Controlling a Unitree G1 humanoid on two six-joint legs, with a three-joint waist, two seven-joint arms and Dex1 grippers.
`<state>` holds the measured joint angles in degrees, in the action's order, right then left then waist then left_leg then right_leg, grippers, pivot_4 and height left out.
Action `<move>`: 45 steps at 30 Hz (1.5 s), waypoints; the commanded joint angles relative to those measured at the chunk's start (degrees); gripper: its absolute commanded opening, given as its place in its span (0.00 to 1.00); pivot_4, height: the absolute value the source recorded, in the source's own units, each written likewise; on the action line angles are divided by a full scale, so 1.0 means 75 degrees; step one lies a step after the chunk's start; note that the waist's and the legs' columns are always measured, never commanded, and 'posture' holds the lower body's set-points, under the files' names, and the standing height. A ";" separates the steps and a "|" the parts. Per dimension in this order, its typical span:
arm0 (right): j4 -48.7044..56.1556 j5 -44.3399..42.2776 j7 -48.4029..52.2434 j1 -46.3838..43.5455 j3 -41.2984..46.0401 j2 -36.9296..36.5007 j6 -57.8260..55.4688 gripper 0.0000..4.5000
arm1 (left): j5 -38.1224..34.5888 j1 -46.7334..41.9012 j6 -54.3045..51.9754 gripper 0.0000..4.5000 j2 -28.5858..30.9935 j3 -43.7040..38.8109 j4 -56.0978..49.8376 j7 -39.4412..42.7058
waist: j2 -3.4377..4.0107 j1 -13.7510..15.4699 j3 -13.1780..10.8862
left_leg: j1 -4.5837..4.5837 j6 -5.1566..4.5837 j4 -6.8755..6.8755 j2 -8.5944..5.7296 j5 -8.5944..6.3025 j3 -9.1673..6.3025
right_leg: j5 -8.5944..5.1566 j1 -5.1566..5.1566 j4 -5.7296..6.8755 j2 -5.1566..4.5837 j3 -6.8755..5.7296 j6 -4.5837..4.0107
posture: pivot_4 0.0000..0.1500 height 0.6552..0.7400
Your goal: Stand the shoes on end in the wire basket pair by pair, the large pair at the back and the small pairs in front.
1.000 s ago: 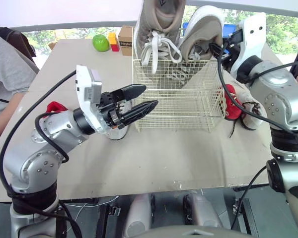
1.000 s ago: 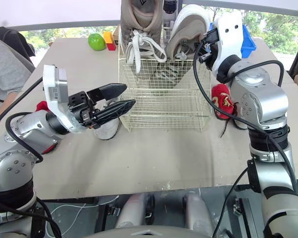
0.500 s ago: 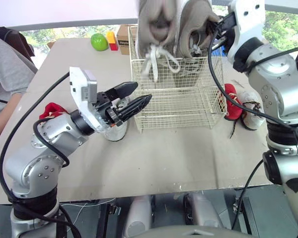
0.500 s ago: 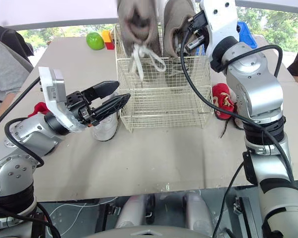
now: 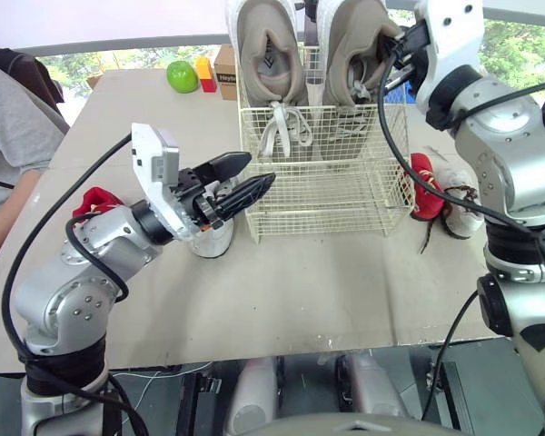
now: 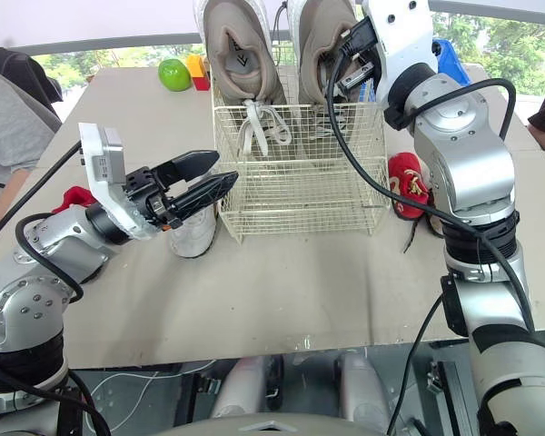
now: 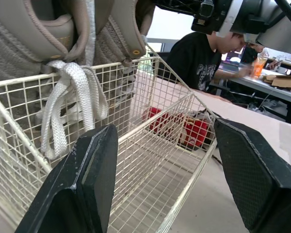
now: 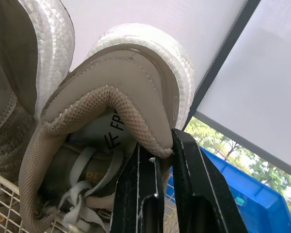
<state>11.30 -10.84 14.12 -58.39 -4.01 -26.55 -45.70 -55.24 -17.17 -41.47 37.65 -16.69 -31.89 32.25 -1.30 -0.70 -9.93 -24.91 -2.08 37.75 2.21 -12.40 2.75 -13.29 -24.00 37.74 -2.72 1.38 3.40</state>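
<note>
Cream wire basket (image 5: 327, 195) holding the large grey pair (image 5: 268, 68) toe-down along its back, heels up, laces hanging. Outside it on the table lie the small shoes: left white shoe (image 5: 209, 243), left red shoe (image 5: 97, 202), right red shoe (image 5: 421, 186), right white shoe (image 5: 459, 195).

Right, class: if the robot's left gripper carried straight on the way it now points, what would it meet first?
Most likely the cream wire basket: the open left gripper aims at its nearest wire wall, ahead of the large beige lace-up shoes standing inside. Depth is hard to judge.
</note>
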 commanded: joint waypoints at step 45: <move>0.1191 -0.1259 -0.0330 0.6266 0.3178 -0.0740 -0.1163 0.97 | -0.1209 0.1991 0.0051 0.76 0.0672 0.0583 -0.1707 0.1001 | 0.0001 -0.0023 0.0006 | 0.0024 0.0001 -0.0043 -0.0003 0.0000 0.0000 | -0.0028 0.0028 -0.0067 0.0002 0.0009 -0.0042 | 1.00 1.00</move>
<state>22.50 -21.72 13.08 -10.10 19.91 -32.02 -56.85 -63.23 -2.11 -41.87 42.83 -12.51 -43.00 40.37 -1.29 -0.87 -9.88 -24.73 -2.07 37.44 2.19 -12.40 2.78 -13.49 -23.79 37.21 -2.68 1.48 3.08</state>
